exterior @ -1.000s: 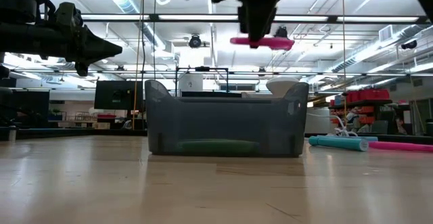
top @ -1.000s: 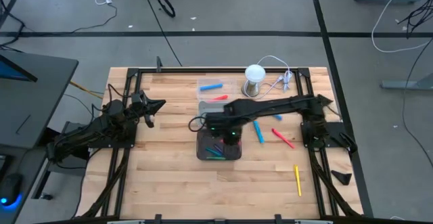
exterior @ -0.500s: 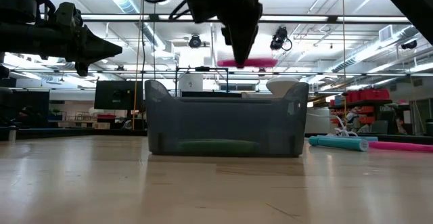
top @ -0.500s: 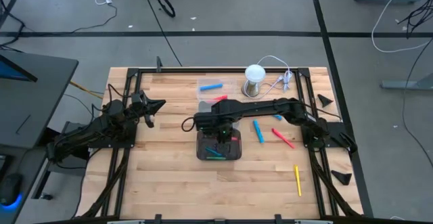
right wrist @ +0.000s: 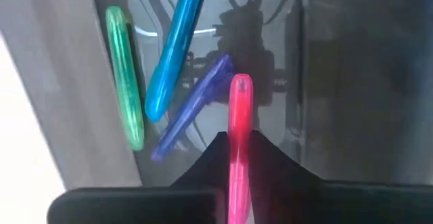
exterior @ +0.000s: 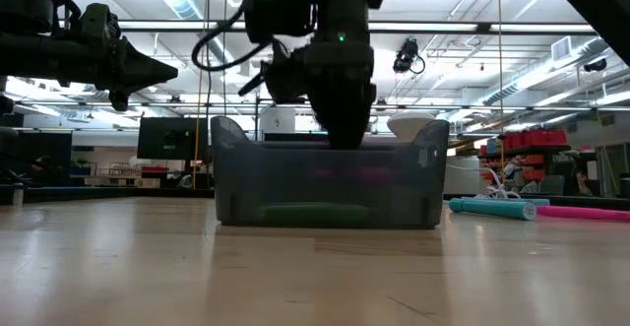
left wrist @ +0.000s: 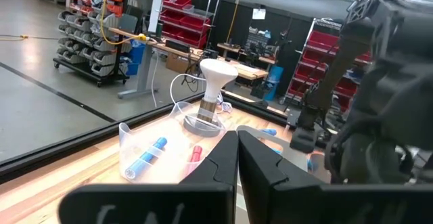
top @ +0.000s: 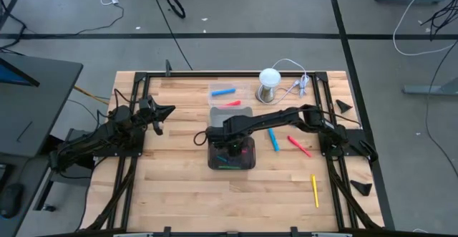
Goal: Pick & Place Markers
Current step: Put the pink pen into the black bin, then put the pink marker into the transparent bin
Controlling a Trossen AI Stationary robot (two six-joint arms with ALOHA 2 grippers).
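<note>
A dark grey tray (top: 212, 160) stands mid-table with a green marker (right wrist: 128, 82), a blue one (right wrist: 174, 48) and a purple one (right wrist: 193, 105) lying on its floor. My right gripper (top: 230, 150) reaches down into this tray (exterior: 236, 183), shut on a pink marker (right wrist: 239, 109). More markers lie loose on the table to the right: blue (top: 273, 138), red (top: 299, 145) and yellow (top: 314, 190). My left gripper (top: 168, 110) waits shut at the table's left, pointing level, with nothing in it (left wrist: 237, 143). My right gripper pinches the pink marker's shaft (right wrist: 238, 149) between its two fingers (right wrist: 203, 166). The fingers come from above, pointing down, and lie across the marker. The marker is level, below the tray's rim; whether it touches the tray's floor I cannot tell.
A clear tray (top: 215, 94) at the far side holds a blue marker (top: 224, 92) and a red one (top: 230, 103). A white-domed metal cylinder (top: 268, 84) with a white cable (top: 297, 83) stands at the far right. Black frame rails (top: 132, 158) run along both table sides.
My right gripper has gone down and a little toward the table's left, carrying the pink marker from well above the grey tray to below its rim. The marker has stayed level in the hold.
</note>
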